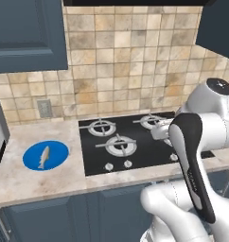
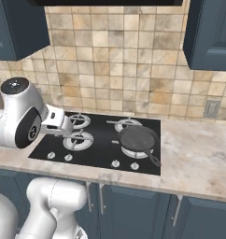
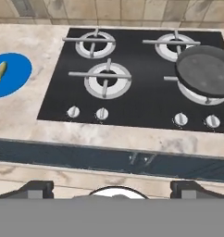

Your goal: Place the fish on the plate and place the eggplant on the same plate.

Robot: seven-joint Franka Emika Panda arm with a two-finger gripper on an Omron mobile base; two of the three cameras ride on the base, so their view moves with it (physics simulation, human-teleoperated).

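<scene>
The table (image 1: 36, 184), a marbled beige top, is carrying everything here, with one black four-burner hob (image 1: 130, 144) sitting in its middle. One dark frying pan (image 2: 139, 139) is resting on the hob's front right burner. To the left of the hob, one blue plate (image 1: 45, 155) is lying flat on the table, and one fish (image 1: 43, 157) is already lying on it, near its centre, so the first half of the task looks done. The eggplant is nowhere to be found in these pictures, so its place cannot be told.

The hand (image 3: 111, 187) is hanging high over the front edge of the table, looking down on the hob, with its two dark fingertips (image 3: 37, 187) standing wide apart and nothing between them: it is released and empty.

The step in hand, as I judge it, is going for the eggplant. Doing that well is probably meaning first bringing the eggplant into sight, then coming down over its fat middle with the fingers straddling it across its short width, since a rounded lump is likely to slip out of a grip near the ends. When setting it down, it should be landing on the bare blue beside the fish, not on top of it.
</scene>
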